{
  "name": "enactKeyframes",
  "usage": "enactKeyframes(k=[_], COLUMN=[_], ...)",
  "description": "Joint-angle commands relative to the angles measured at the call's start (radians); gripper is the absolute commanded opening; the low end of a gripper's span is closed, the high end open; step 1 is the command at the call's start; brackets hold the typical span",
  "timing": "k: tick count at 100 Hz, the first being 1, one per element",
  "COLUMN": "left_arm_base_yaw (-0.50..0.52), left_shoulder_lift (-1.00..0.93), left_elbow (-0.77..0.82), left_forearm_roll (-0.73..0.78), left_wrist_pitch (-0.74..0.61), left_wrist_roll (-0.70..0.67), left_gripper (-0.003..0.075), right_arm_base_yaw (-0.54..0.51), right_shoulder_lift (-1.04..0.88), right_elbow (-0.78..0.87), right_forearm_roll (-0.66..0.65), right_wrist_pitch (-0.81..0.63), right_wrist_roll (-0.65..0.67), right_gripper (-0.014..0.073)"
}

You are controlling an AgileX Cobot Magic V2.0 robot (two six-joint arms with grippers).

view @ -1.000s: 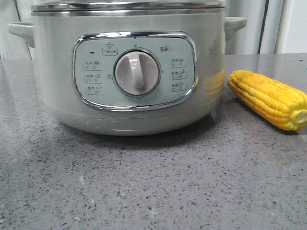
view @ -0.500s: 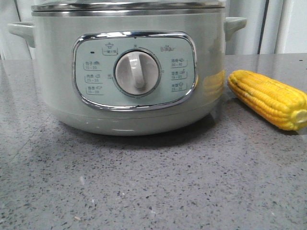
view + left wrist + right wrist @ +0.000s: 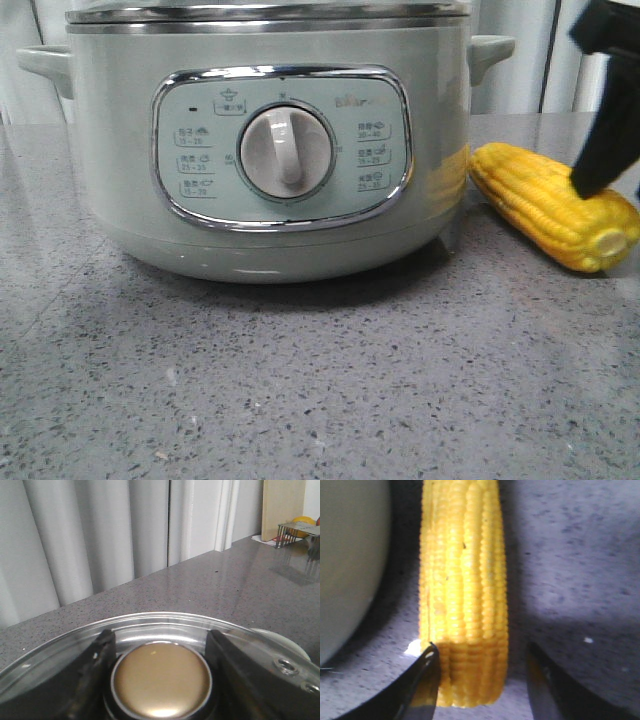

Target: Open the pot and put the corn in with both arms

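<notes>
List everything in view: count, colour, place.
pot: 1, pale sage green, centre-left of counter, dial facing camera
lid: 1, clear glass, steel rim, on the pot
lid knob: 1, gold, centre of lid
corn: 1, yellow, lying on counter right of pot
counter: 1, grey speckled
curtain: pale grey, behind counter
wire rack: 1, far end of counter, yellow item in it
left end effector: black, fingers either side of knob, contact unclear
right end effector: black, open, straddling corn's end
</notes>
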Motion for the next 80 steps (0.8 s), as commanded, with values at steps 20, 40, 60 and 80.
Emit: enactKeyframes(k=[20,40,60,80], left_arm_base_yaw=[-0.008,-0.008,-0.008,-0.008], left_shoulder_lift=[-0.028,-0.049,-0.077,-0.09], left_elbow=[-0.033,-0.033,-0.04,-0.104], left_forearm_roll=[0.001,0.009,0.019,0.093], left_wrist_pitch=[-0.093,-0.104,-0.122,-0.105], left_wrist_roll=[0.0,0.0,0.0,0.0], left_gripper=[-0.002,-0.002,-0.002,-0.002], right_arm_base_yaw=[0.057,0.059,0.059,0.048], right_shoulder_lift=[0.08,0.095,0.09,0.026], right_elbow=[-0.042,-0.042,-0.042,-0.042], right_forearm_roll=[0.015,0.015,0.015,0.015], right_wrist_pitch=[-0.039,-0.039,-0.01,0.01], right_wrist_roll=[-0.004,-0.004,-0.012,0.008], right_gripper=[0.0324,0.0101,-0.0064,-0.0064])
